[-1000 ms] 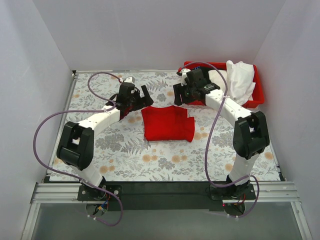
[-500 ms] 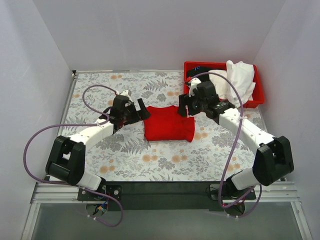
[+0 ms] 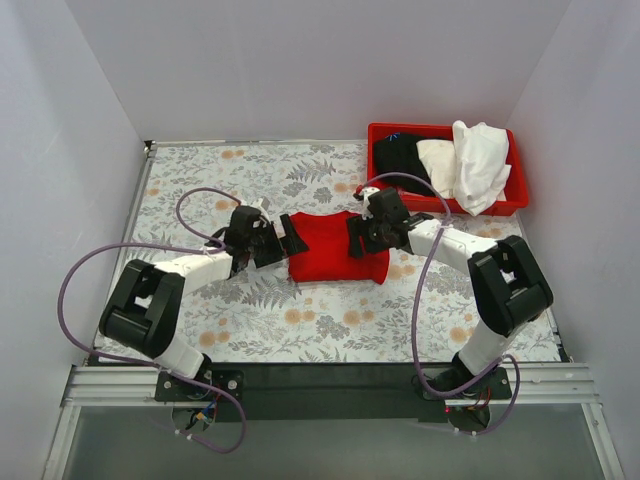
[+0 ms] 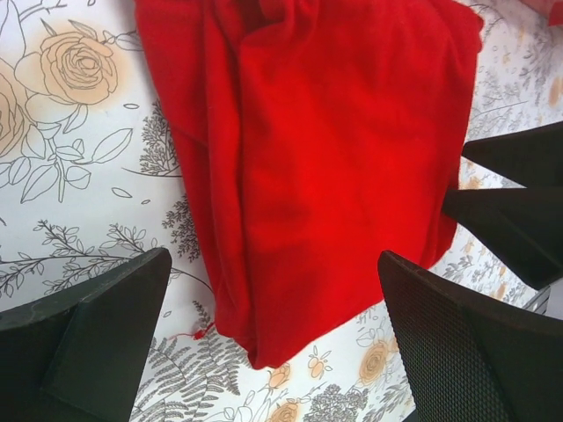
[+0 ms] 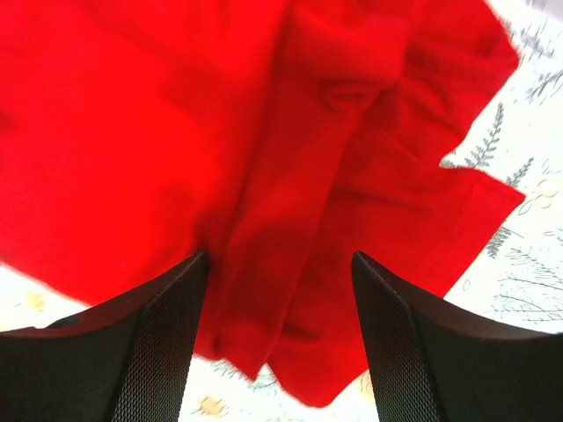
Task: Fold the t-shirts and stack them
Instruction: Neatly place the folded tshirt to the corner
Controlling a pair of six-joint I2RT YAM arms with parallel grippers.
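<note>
A bright red t-shirt [image 3: 335, 250], folded into a rough rectangle, lies on the flowered table in the middle. My left gripper [image 3: 283, 243] is open at the shirt's left edge; in the left wrist view the shirt [image 4: 325, 167] lies between and beyond its spread fingers [image 4: 97, 338]. My right gripper [image 3: 362, 236] is open over the shirt's upper right part; in the right wrist view red folds [image 5: 290, 202] fill the gap between its fingers [image 5: 154, 338]. White [image 3: 478, 165], cream [image 3: 437, 156] and black [image 3: 398, 153] shirts lie in the bin.
A rigid red plastic bin [image 3: 518, 195] stands at the back right of the table and holds the other shirts. White walls close in the table on the left, back and right. Purple cables loop from both arms.
Both arms have come down and inward from the back. The left gripper has reached the red shirt's left edge and the right gripper its upper right part. The shirt has not moved.
</note>
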